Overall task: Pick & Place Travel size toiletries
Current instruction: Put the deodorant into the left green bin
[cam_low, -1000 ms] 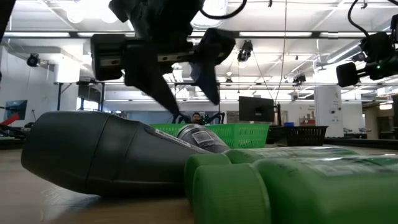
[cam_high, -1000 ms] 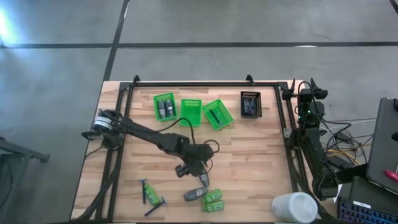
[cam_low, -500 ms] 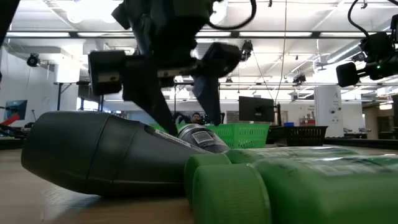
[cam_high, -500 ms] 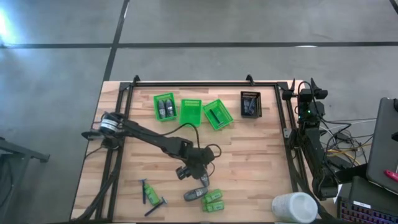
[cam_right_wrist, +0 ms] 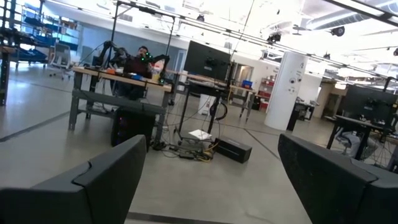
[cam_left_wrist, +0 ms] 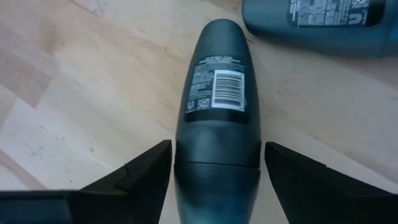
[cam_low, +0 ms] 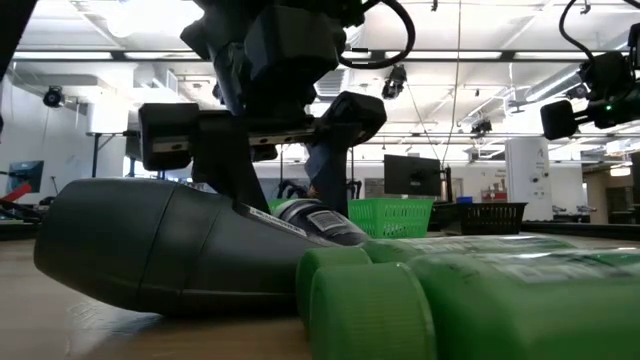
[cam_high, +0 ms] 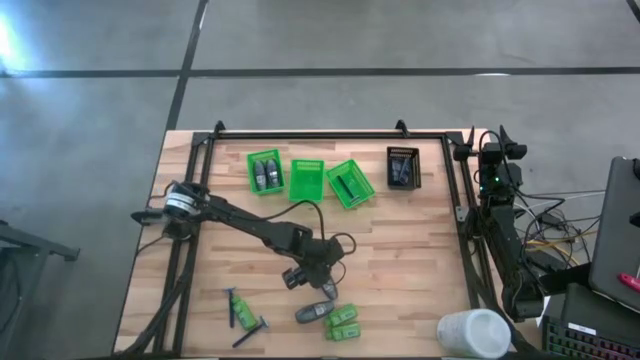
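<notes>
At the near edge of the table [cam_high: 400,250] lie 2 green bottles [cam_high: 343,322] side by side, just right of a dark grey tube [cam_high: 310,313] lying flat with its long axis running roughly left to right. A 2nd dark grey tube [cam_left_wrist: 217,124] lies just behind them, its long axis slanting from the far left toward the near right; in the left wrist view its barcode label faces up and its rounded end points away from the camera, toward the first tube [cam_left_wrist: 311,25], which lies crosswise just beyond it.

The left gripper [cam_high: 326,290] is down over this 2nd tube. Its fingers [cam_left_wrist: 140,171] are spread wide, 1 on each side of the tube's body, flanking it closely; whether they touch it cannot be told. In the low view the gripper [cam_low: 285,205] straddles the tube [cam_low: 320,222] behind the large grey tube [cam_low: 160,245] and the green bottles [cam_low: 480,295].

Further left near the front edge lie 2 razor sticks [cam_high: 240,315].

Along the far side stand 3 green baskets [cam_high: 308,180] and a black basket [cam_high: 403,167]. The leftmost green basket holds 2 dark tubes [cam_high: 264,172].

The right gripper [cam_right_wrist: 211,186] is parked off the table's right edge, fingers wide apart and holding nothing, facing the room.
</notes>
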Robot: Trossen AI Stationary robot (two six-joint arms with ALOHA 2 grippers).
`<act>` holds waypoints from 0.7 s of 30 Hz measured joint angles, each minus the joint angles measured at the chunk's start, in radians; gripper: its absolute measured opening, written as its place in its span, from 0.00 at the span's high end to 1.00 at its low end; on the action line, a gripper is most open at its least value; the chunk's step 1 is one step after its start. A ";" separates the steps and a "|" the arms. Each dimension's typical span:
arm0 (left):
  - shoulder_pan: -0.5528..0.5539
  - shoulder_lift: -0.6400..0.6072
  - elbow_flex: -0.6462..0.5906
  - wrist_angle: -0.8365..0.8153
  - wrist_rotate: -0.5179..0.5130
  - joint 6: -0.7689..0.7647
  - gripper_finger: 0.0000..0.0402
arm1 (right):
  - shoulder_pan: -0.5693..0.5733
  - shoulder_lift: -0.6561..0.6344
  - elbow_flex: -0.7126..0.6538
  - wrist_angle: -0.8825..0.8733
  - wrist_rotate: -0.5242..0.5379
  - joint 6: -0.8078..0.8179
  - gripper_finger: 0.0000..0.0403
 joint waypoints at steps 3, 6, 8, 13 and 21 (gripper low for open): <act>0.000 0.000 0.000 0.000 0.023 -0.007 0.37 | 0.000 0.000 0.000 0.000 0.000 0.000 0.10; 0.000 0.000 -0.001 0.000 0.027 -0.021 0.40 | 0.000 0.000 0.000 0.000 0.000 0.000 0.10; 0.000 0.001 -0.002 0.001 0.028 -0.029 0.43 | 0.000 0.000 0.000 0.000 0.000 0.000 0.10; 0.000 0.002 -0.002 0.002 0.030 -0.061 0.48 | 0.000 0.000 0.000 0.000 0.000 0.000 0.10; 0.002 -0.029 -0.002 -0.043 -0.106 -0.213 0.49 | 0.000 0.000 0.000 0.000 0.000 0.000 0.10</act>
